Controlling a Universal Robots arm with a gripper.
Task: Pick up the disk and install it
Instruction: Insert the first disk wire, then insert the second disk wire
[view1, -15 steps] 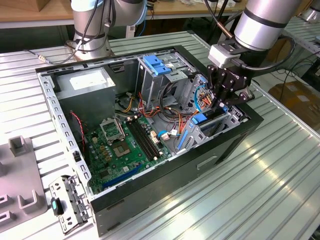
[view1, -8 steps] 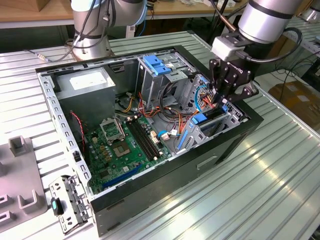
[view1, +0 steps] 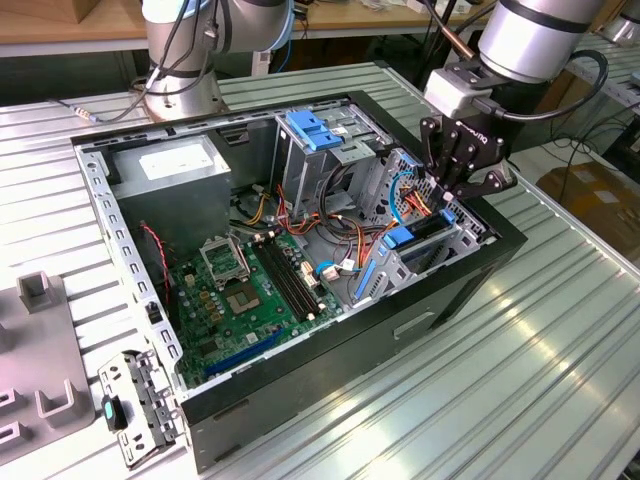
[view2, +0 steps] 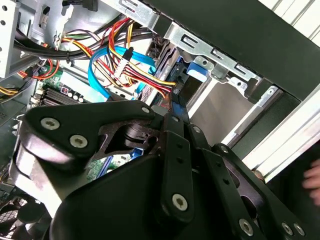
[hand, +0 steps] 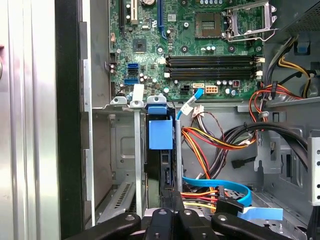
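1. Arm link (view1: 530, 35): smooth silver-grey cylinder, glossy, carrying a broad highlight.
2. Wrist block (view1: 462, 92): pale grey, box-shaped, mounted directly above the gripper.
3. Cable (view1: 575, 85): thick, black, looping from the arm link down beside the wrist block; a copper-coloured fitting sits just above it.
4. Gripper (view1: 462, 178): matt black linkage of flat, angular plates, with small white lettering on the upper body.
5. Linkage plates (view2: 90, 135), second wrist view: rounded black castings joined by silver socket-head screws (view2: 78, 141) at each pivot.
6. Finger bases (hand: 172, 222), first wrist view: black bars with round dark fasteners.
7. Second arm base (view1: 185, 50): silver cylinder with a blue joint ring and black cabling.
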